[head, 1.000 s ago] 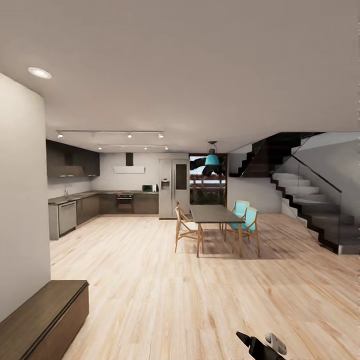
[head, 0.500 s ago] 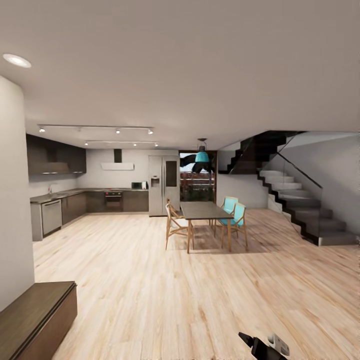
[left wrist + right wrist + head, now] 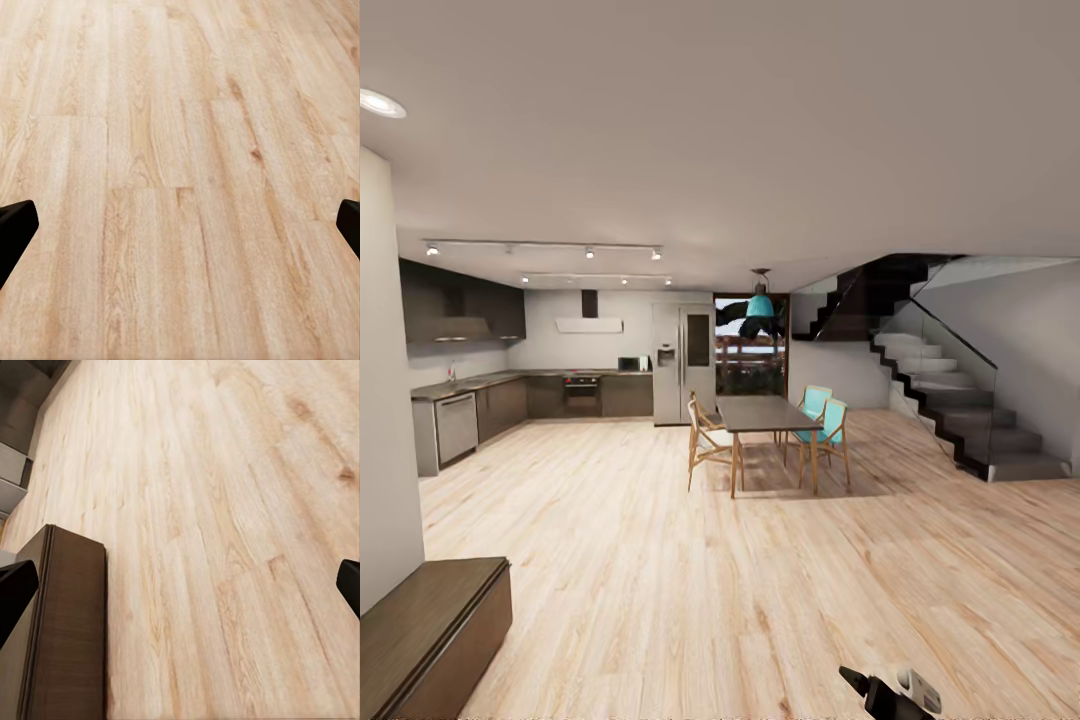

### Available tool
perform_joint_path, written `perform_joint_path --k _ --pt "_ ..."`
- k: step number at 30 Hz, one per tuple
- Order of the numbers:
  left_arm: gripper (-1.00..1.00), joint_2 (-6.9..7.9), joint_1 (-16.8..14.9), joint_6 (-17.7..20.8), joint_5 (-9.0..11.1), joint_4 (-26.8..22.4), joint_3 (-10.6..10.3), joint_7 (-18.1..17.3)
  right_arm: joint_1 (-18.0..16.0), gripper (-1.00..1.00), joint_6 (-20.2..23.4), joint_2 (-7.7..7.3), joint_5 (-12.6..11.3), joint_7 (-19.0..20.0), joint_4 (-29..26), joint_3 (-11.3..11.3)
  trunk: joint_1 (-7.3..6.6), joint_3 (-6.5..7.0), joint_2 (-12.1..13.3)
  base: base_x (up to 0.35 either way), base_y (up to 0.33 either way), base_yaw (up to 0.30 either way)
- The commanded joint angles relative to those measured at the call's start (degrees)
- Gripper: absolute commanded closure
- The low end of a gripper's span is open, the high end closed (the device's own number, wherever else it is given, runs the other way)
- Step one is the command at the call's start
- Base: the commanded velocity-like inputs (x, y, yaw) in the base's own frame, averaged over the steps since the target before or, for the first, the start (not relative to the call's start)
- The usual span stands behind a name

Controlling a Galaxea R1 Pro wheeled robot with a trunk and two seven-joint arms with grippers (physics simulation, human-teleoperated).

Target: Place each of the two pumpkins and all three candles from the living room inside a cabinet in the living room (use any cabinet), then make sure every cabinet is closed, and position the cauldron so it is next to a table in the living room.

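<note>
The head camera looks across a large open room with a light wooden floor (image 3: pixel 690 580). At the lower left of that view, against a white wall (image 3: pixel 385 400), stands the end of the long low dark-brown cabinet (image 3: pixel 425 630); its flat top is bare and the end that shows looks closed. The same cabinet appears in the right wrist view (image 3: pixel 64 630), lying on the floor planks beside a strip of pale wall. In the middle distance a dark dining table (image 3: pixel 765 412) stands with wooden chairs (image 3: pixel 705 440) on one side and turquoise chairs (image 3: pixel 825 425) on the other, under a turquoise hanging lamp (image 3: pixel 760 305). Behind it is a steel fridge (image 3: pixel 682 363), and to its left a kitchen with dark counters (image 3: pixel 480 395) and an oven (image 3: pixel 581 393). A dark staircase with a glass rail (image 3: pixel 940 390) climbs along the right wall. At the bottom edge of the head view, right of centre, part of a black and grey gripper shows; it seems to be the right gripper (image 3: pixel 885 692), and from here I cannot tell how its jaws stand. In the right wrist view the two black fingertips (image 3: pixel 15 589) sit at opposite edges, so its jaws are spread wide with nothing between them. The left gripper (image 3: pixel 180 225) is likewise spread wide over bare floor planks, holding nothing.
</note>
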Motion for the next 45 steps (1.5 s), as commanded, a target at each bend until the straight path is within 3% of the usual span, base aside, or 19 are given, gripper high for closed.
perform_joint_path --k 1,19,32,45 --pt "-1.0 0.04 0.01 0.01 0.46 -0.09 -0.22 0.41 0.0 -1.0 0.57 0.0 -0.52 0.12 -0.02 -0.19 0.01 -0.1 -0.03 0.0 0.005 -0.001" --pt "-1.0 0.03 0.01 0.12 0.35 0.03 -0.22 0.32 -0.04 -1.0 0.82 0.0 -0.37 -1.73 0.07 -0.17 0.01 -1.81 -0.03 0.0 0.001 0.0" --pt "-1.0 -0.01 -0.1 1.04 0.3 1.75 -0.22 0.3 -0.07 -1.0 0.94 0.8 0.31 -15.69 -0.01 0.77 0.01 -3.04 -0.03 0.0 0.0 0.0" --pt "-1.0 -0.06 -0.92 1.23 0.31 4.49 -0.4 0.32 -0.07 -1.0 0.94 1.26 0.28 -24.83 0.0 0.78 0.01 -4.27 -0.03 0.0 0.0 0.0"
